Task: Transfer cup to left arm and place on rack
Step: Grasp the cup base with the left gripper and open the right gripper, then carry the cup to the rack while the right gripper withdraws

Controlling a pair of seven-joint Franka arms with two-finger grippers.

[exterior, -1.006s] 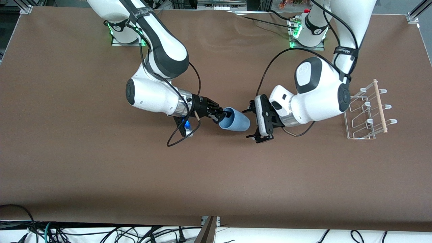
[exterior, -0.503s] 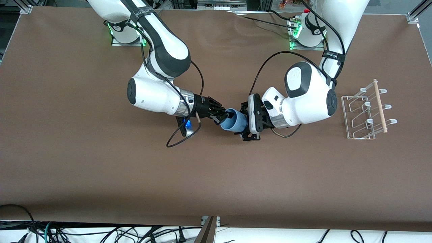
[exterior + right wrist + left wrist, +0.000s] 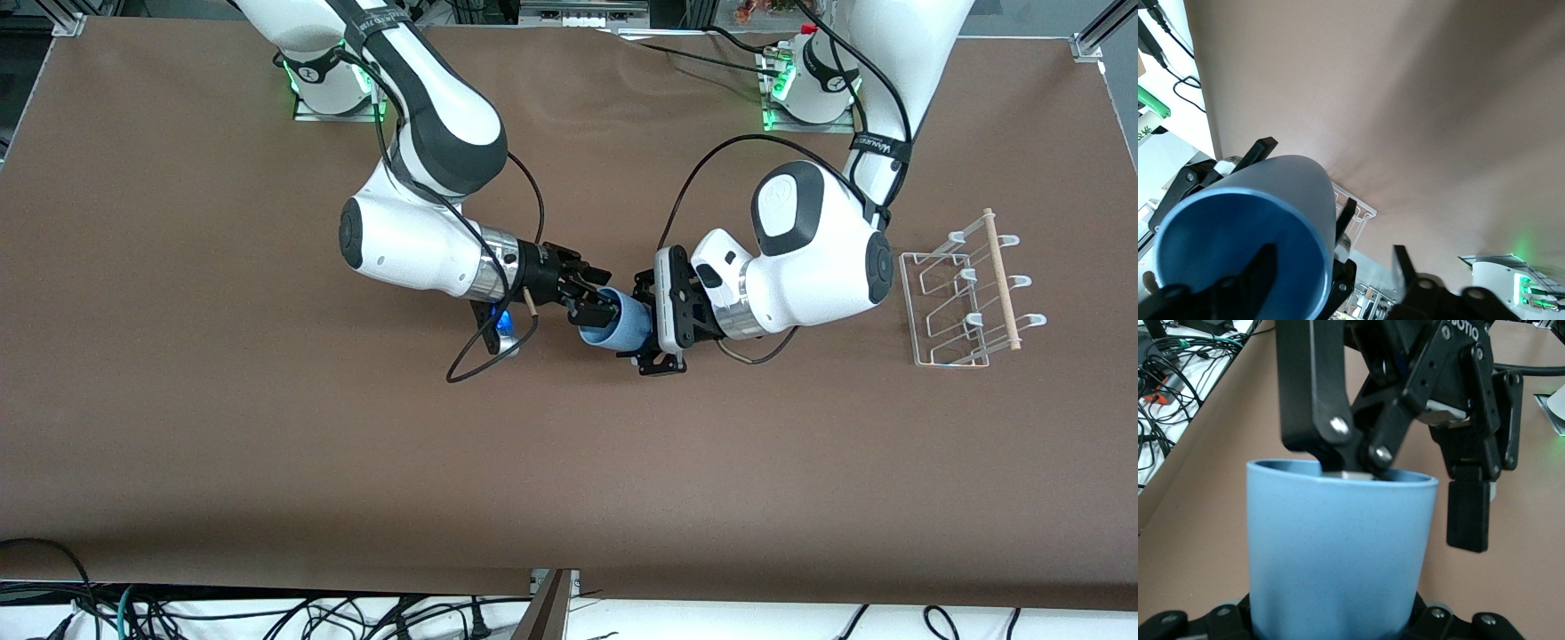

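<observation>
I have the light-blue cup (image 3: 615, 324) suspended over the middle of the brown table (image 3: 267, 427), lying roughly level between the two grippers.

1. Right gripper (image 3: 597, 308): black, with a blue light on its wrist. In the left wrist view one finger (image 3: 1331, 413) reaches inside the cup (image 3: 1338, 553) at its rim, while the other finger (image 3: 1469, 513) stands outside the wall with a visible gap. I read the right gripper as spread, no longer pinching the rim. The right wrist view looks into the cup's open mouth (image 3: 1238, 247).

2. Left gripper (image 3: 647, 325): white boxy housing with short black fingers, set at the cup's base end. Its fingers straddle the base from either side. In the front view the fingertips (image 3: 642, 285) sit against the cup wall, so I read it as pressed onto the cup.

3. Rack (image 3: 965, 298): clear plastic and wire with white-tipped prongs and a wooden rod (image 3: 1001, 277) across it. It stands on the table toward the left arm's end, well apart from the cup.
</observation>
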